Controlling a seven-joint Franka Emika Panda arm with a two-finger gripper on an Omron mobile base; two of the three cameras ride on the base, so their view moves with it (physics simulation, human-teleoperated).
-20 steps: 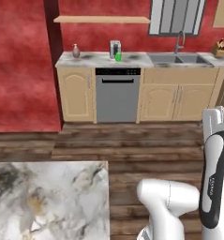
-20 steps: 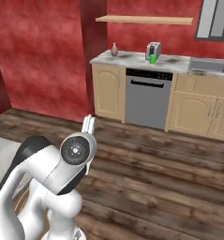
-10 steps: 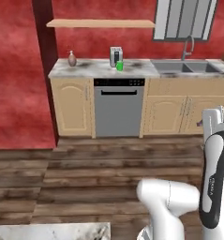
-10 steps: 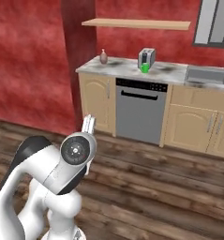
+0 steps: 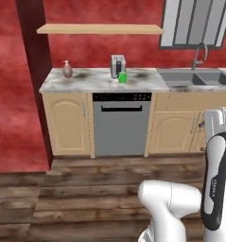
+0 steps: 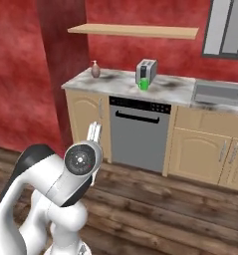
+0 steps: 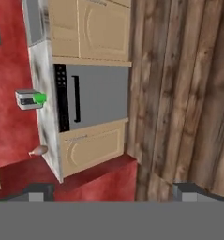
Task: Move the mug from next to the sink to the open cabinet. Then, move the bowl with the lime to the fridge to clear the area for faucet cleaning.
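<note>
A small green mug (image 5: 122,77) stands on the marble counter in front of a toaster, left of the grey metal sink (image 5: 195,78); it also appears in the right base view (image 6: 144,84) and as a green spot in the rolled hand view (image 7: 39,98). The gooseneck faucet (image 5: 198,54) rises behind the sink. My gripper (image 7: 113,193) is open, its two dark fingertips wide apart with nothing between them, hanging over the wooden floor well short of the counter. The bowl, the lime, the fridge and the open cabinet are out of view.
A grey dishwasher (image 5: 121,124) sits under the counter between tan cabinet doors. A toaster (image 5: 117,65) and a soap bottle (image 5: 67,69) stand on the counter, and a wooden shelf (image 5: 100,29) hangs above. A dark red pillar (image 5: 34,71) juts out at the left. Wooden floor (image 5: 86,198) lies before the counter.
The whole picture has shifted: the base has driven toward the counter, which now looks larger and nearer, and the marble top at lower left has left view. The gripper stays open.
</note>
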